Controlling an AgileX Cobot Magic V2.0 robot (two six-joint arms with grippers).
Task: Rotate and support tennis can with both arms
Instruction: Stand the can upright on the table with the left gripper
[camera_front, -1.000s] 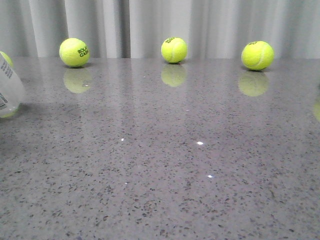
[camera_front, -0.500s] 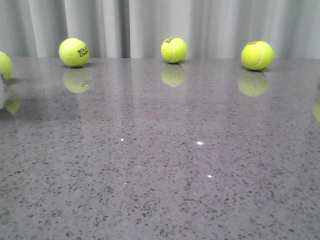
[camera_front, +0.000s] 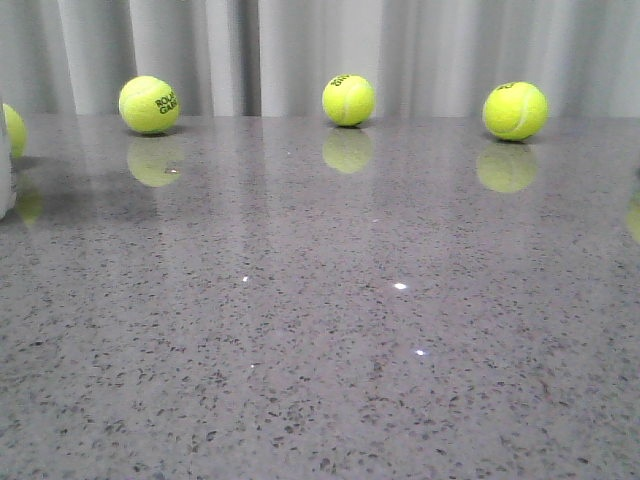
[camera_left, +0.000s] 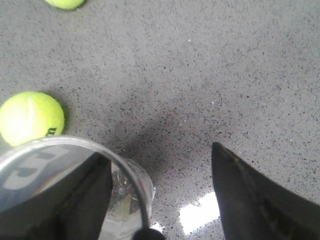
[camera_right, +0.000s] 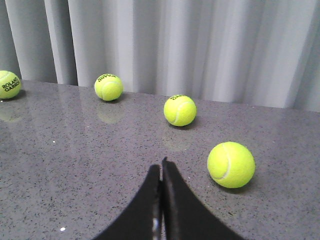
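The tennis can shows in the front view only as a clear upright sliver (camera_front: 5, 165) at the far left edge. From the left wrist view I look down into its open mouth, silver rim (camera_left: 127, 172) uppermost, a navy-lettered label (camera_left: 30, 167) on its wall. My left gripper (camera_left: 156, 150) is part open. One finger (camera_left: 75, 200) lies within the rim's outline; whether it touches the wall I cannot tell. The other finger (camera_left: 250, 200) stands well clear over bare table. My right gripper (camera_right: 161, 165) is shut on nothing and is not in the front view.
Three tennis balls (camera_front: 149, 104) (camera_front: 348, 100) (camera_front: 515, 110) line the table's back edge before a grey curtain, another (camera_front: 12, 130) sits behind the can. A ball (camera_left: 31, 117) lies close beside the can. One ball (camera_right: 231, 164) rests just beyond the right fingertips.
In the front view the can swung from leaning into the frame to upright at the left edge, uncovering the ball behind it. The other balls stayed put.
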